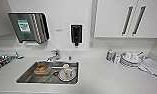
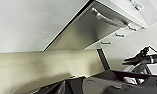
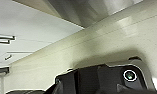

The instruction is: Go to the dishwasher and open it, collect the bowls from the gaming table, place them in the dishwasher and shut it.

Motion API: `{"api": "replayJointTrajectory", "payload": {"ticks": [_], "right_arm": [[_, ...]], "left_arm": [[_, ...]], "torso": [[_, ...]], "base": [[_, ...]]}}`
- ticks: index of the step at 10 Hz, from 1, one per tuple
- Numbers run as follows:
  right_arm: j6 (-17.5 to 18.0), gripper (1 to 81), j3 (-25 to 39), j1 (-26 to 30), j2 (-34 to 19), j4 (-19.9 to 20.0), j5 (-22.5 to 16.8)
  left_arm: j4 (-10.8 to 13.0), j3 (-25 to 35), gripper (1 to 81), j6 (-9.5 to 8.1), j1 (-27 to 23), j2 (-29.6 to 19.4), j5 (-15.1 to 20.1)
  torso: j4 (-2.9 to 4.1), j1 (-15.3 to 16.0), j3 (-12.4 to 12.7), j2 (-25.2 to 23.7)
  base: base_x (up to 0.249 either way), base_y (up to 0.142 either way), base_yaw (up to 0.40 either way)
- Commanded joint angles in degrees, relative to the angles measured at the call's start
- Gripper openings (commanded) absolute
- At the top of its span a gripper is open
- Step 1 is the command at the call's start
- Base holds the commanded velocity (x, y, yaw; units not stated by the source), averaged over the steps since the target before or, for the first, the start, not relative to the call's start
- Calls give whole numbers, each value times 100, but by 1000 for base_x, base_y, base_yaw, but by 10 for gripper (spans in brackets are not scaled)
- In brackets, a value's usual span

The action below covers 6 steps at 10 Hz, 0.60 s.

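Note:
The dishwasher (image 2: 89,30) shows in the left wrist view as a brushed steel front with a bar handle (image 2: 106,18) along its top, set under the counter between white fronts. A strip of the same steel front (image 3: 89,10) shows in the right wrist view above pale floor. The dark body of my left gripper (image 2: 99,85) hangs low, apart from the dishwasher front. My right gripper (image 3: 99,80) shows as a dark mass over the floor. The bowls and the gaming table are out of view.
I face a white counter (image 1: 106,77) with a steel sink (image 1: 25,78) holding a cup, a plate and a clear container. Stacked white dishes (image 1: 130,60), a bottle (image 1: 109,55) and a cloth (image 1: 152,66) lie on the right. Wall cabinets (image 1: 114,17) and a towel dispenser (image 1: 29,27) hang above.

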Motion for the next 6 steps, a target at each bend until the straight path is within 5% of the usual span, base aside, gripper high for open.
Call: {"api": "replayJointTrajectory", "payload": {"ticks": [1,3,6], "right_arm": [[31,811,262,468,-353,99,-240],[31,811,332,564,-380,169,-240],[13,811,386,591,-380,169,-249]], "left_arm": [[110,467,811,49,-656,-713,183],[14,494,811,6,-1007,-775,252],[-504,572,811,-21,-2096,-600,1359]], "torso": [[0,358,4,-560],[0,573,-72,-898],[0,951,-77,-1504]], "base": [[0,0,0],[0,0,0],[0,0,0]]}}
